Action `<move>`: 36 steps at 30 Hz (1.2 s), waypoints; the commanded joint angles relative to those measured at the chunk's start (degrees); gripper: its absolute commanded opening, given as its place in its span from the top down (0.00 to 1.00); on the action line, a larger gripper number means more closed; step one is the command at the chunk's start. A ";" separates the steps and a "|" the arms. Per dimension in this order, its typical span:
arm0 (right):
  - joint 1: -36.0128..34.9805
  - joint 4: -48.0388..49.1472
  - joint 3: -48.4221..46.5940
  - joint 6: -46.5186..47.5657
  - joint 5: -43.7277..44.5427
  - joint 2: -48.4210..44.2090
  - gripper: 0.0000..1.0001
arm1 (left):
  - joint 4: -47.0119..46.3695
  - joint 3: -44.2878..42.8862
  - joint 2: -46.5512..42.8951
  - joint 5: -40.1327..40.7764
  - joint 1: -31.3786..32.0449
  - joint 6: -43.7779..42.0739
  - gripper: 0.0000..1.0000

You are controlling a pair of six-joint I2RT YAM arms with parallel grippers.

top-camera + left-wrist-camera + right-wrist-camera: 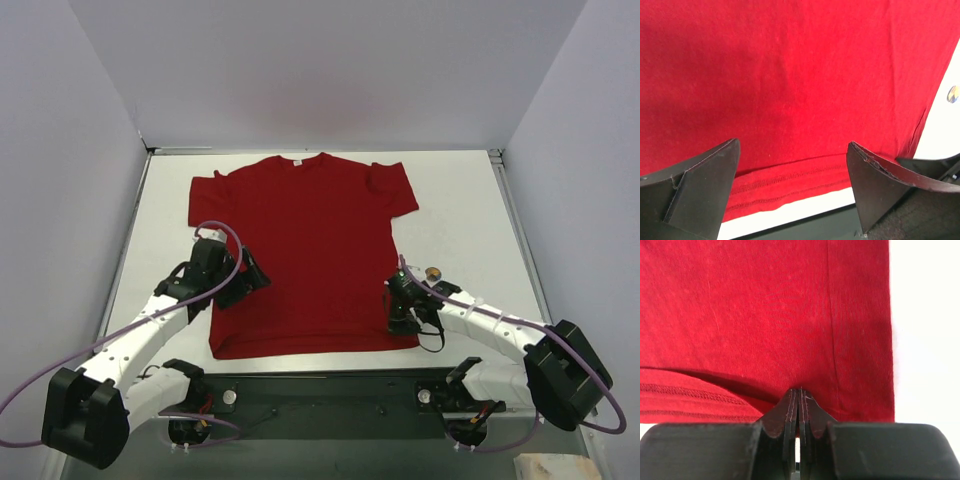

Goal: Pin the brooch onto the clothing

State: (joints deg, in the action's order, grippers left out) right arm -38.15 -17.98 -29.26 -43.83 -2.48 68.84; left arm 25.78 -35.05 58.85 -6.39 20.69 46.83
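Observation:
The clothing [300, 250] is a red T-shirt lying flat on the white table, neck at the far side. The brooch [433, 273] lies on the table just right of the shirt, beside my right arm; it also shows as a small orange and blue disc [953, 94] at the right edge of the left wrist view. My left gripper [255, 280] hovers open over the shirt's lower left part, with only cloth [790, 75] between its wide jaws [792, 142]. My right gripper [398, 322] is shut at the lower right hem, its tips [799, 390] pinching red fabric [765, 315] that ridges up toward them.
White walls enclose the table on three sides. A dark base plate [330, 395] with both arm mounts runs along the near edge, just below the shirt's hem. A pale object [555, 468] sits at the bottom right corner.

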 commanded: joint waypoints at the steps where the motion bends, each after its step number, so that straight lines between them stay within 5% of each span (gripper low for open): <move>1: -0.96 -6.19 2.97 -1.17 -2.08 -1.69 1.00 | -3.98 -0.37 -1.55 3.84 0.14 1.07 0.03; 11: 0.88 -2.87 -9.05 5.59 4.39 -4.68 1.00 | -8.90 -7.66 7.22 5.95 -1.35 -2.35 0.03; 15: 11.21 5.31 -19.75 10.60 4.42 -1.70 1.00 | -11.19 -16.25 14.61 5.95 -4.95 -4.81 0.06; 19: 19.86 11.99 -28.47 11.67 3.01 7.68 1.00 | -15.05 -22.25 23.82 4.99 -9.78 -5.61 0.25; 21: 21.62 15.50 -31.81 12.19 3.44 11.39 1.00 | -17.24 -24.71 27.27 3.41 -13.29 -5.70 0.56; 22: 22.93 16.39 -35.48 12.37 4.40 15.76 1.00 | -17.52 -27.33 30.85 2.01 -14.78 -5.26 0.88; 23: 23.82 16.31 -38.22 12.46 4.76 18.24 1.00 | -17.95 -28.49 32.63 -0.87 -16.10 -5.00 0.98; 29: 31.02 14.47 -55.89 4.74 -3.22 37.75 1.00 | -19.98 -37.36 45.90 -2.92 -24.20 -3.15 1.00; 36: 34.72 11.75 -70.75 -0.81 -2.79 53.58 1.00 | -21.03 -42.91 57.94 -8.97 -29.99 -1.74 1.00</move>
State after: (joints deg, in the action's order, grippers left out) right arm -4.71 -4.08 -92.14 -40.56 -4.56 118.37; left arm 7.84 -74.85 112.95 -9.76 -6.66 43.48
